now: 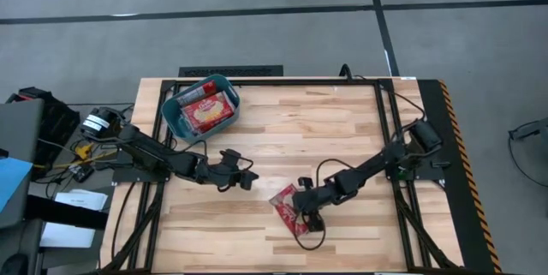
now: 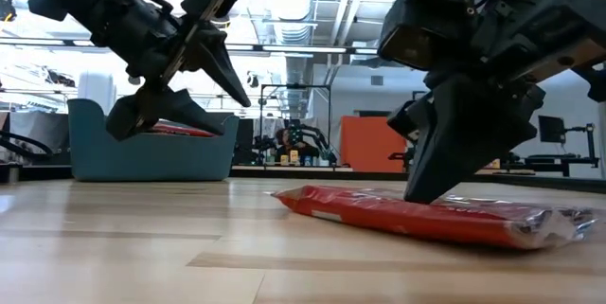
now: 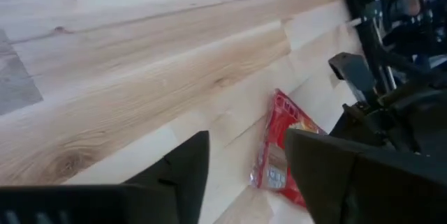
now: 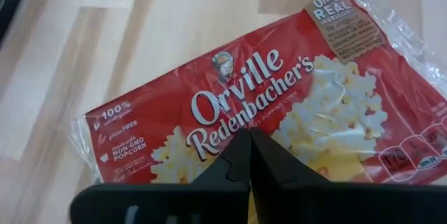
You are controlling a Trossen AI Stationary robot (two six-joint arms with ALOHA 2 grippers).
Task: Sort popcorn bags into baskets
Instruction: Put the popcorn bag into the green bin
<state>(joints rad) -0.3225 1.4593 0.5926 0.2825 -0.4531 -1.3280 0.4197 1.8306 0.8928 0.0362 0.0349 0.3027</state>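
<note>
One red popcorn bag [image 1: 285,200] lies flat on the wooden table, label up [image 4: 279,91]. My right gripper [image 1: 306,212] is shut and stands over it, fingertips down on its top face [image 2: 419,195]. My left gripper [image 1: 248,178] is open and hangs above the table to the bag's left, touching nothing [image 2: 194,105]; its wrist view shows the bag [image 3: 279,147] beyond the spread fingers. The teal bin [image 1: 175,112] sits at the far left of the table with more red packets [image 1: 208,110] lying inside it. My right gripper comes from above, slanting in from the table's right, with its shut fingertips [image 4: 241,155] set on the printed top face of the bag [image 4: 230,112], near its middle. The bag lies flat on the table under them [image 2: 379,211].
Bare wood lies between the bag and the bin [image 2: 151,148], and along the far and right sides of the table. A black frame rail [image 1: 385,129] runs along the table's right side, and cables trail near the bag [image 1: 312,242].
</note>
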